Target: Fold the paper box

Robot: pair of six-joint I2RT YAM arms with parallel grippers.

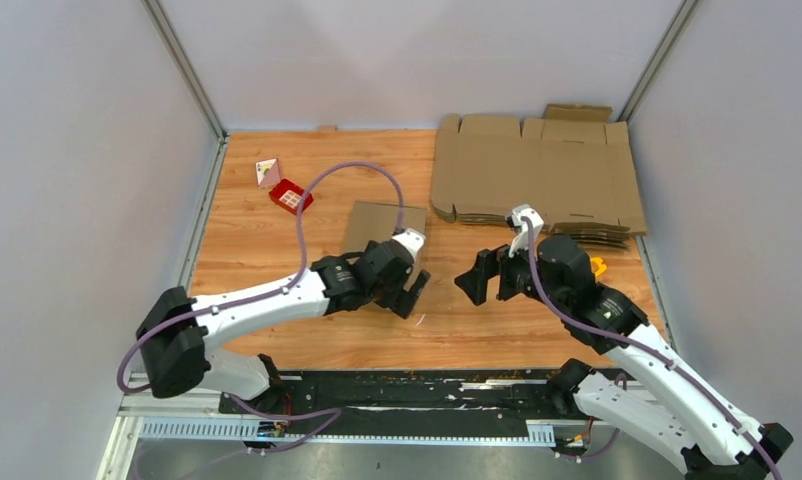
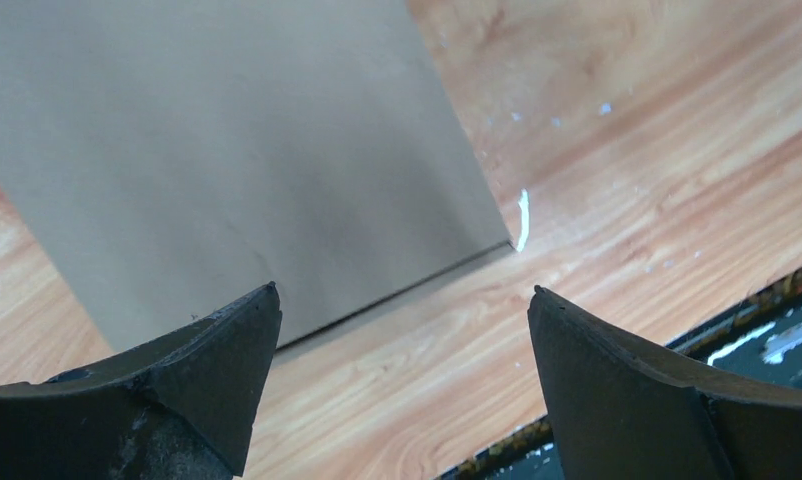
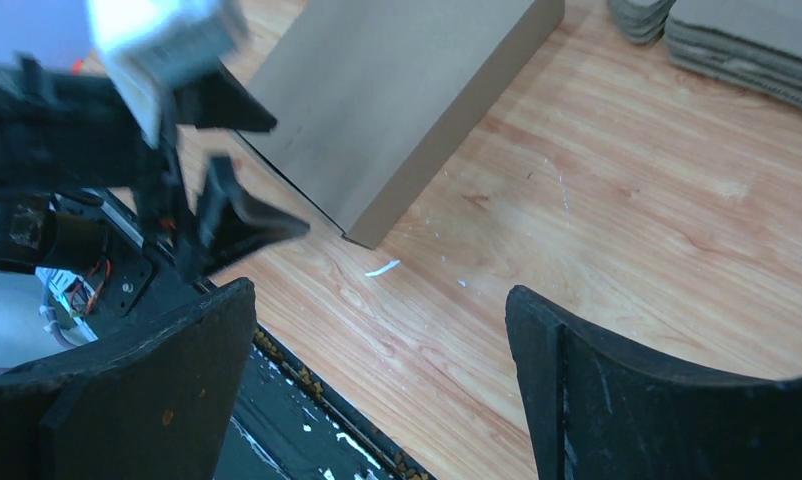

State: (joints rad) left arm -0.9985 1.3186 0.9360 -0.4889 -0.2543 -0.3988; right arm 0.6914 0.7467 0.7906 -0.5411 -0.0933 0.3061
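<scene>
Diffuse, even overhead light. Soft shadow on paper box [image 2: 277, 180] toward 6 o'clock. Wrist views slightly blurred.

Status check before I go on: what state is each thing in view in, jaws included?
paper box: folded up, lid closed, lying flat, held by nothing.
left gripper: jaws open, empty, just short of the box's near edge.
right gripper: jaws open, empty.
pile of cardboard sheets: unfolded, stacked flat.
small red box: too small to tell open or shut.
</scene>
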